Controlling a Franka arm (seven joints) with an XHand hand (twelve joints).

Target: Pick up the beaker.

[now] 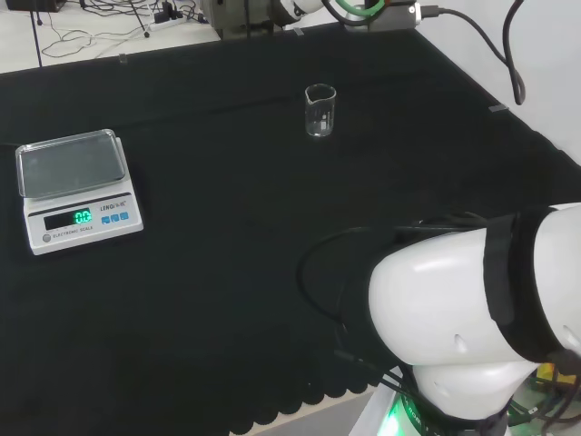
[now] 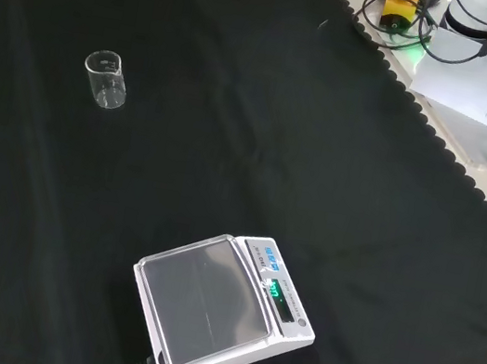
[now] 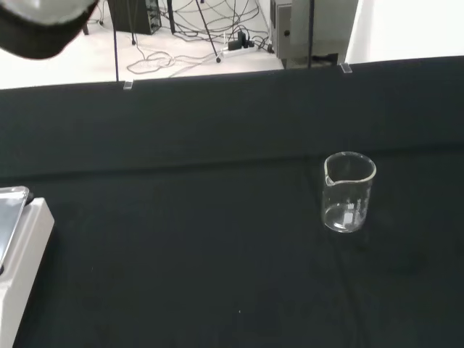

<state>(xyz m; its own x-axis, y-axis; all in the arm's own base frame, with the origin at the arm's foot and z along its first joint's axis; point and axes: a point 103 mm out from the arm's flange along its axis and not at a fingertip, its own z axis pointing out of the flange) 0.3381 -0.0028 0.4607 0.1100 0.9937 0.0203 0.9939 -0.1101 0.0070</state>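
Clear beaker (image 1: 320, 110) upright on the black-clothed counter (image 1: 227, 300), untouched.
Wrist view: a blurred part of the robot hand (image 3: 40, 25) shows at the frame corner, finger posture indeterminate; the beaker stands well ahead of it, apart; a scale (image 1: 77, 188) stands off to the side.

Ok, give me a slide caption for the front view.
Clear beaker standing upright on black cloth, apart from the scale.
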